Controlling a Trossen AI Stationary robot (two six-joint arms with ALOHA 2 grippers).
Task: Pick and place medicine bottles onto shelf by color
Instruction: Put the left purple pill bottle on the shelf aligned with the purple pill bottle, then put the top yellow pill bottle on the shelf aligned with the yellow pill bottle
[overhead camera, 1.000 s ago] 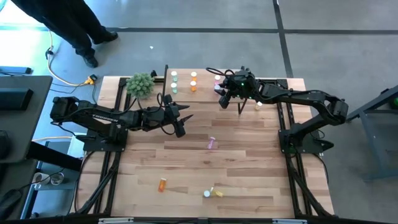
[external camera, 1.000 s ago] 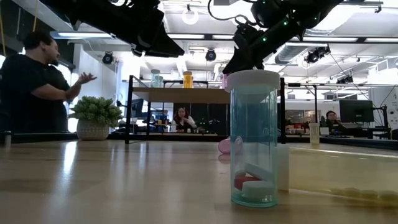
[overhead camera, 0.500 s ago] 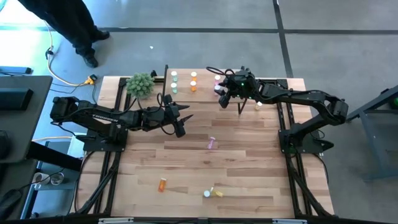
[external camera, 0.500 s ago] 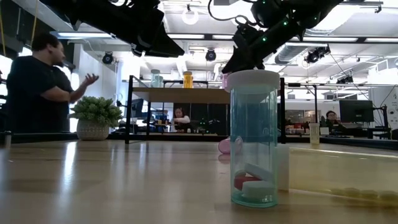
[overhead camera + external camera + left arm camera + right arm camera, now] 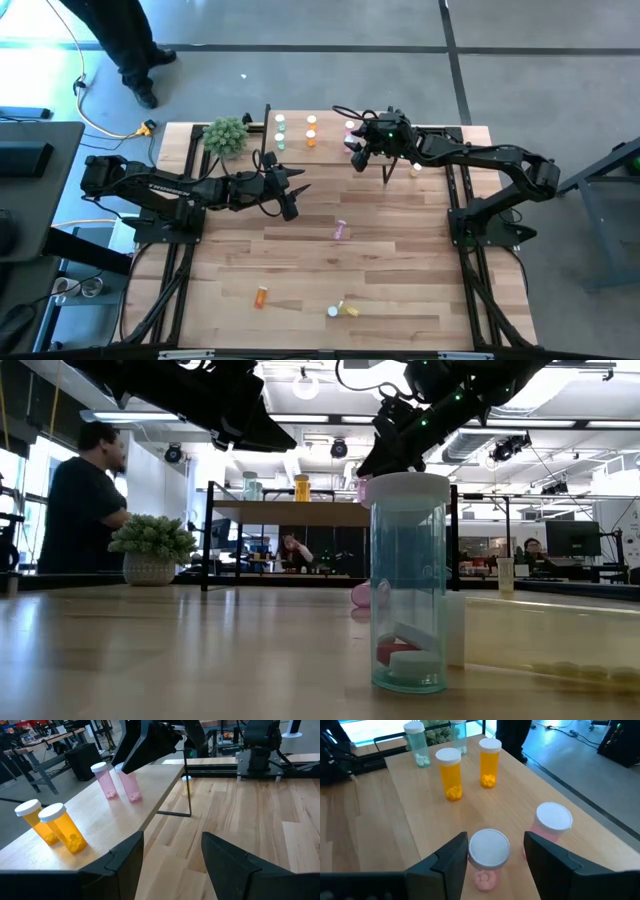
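Only lettering in view: white brand text along the left arm (image 5: 160, 186) in the high view, too small to read. Pill bottles (image 5: 449, 774) carry no labels, and nothing on the shelf (image 5: 120, 810) or worktop (image 5: 400, 260) has print. Screens in the room behind, low view, are unreadable.

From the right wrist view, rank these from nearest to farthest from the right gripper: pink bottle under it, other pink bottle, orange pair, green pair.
1. Pink bottle, between the right gripper's open fingers.
2. Other pink bottle, just beside.
3. Orange bottles, mid-shelf; the two too close to call.
4. Green bottles, at the far end.
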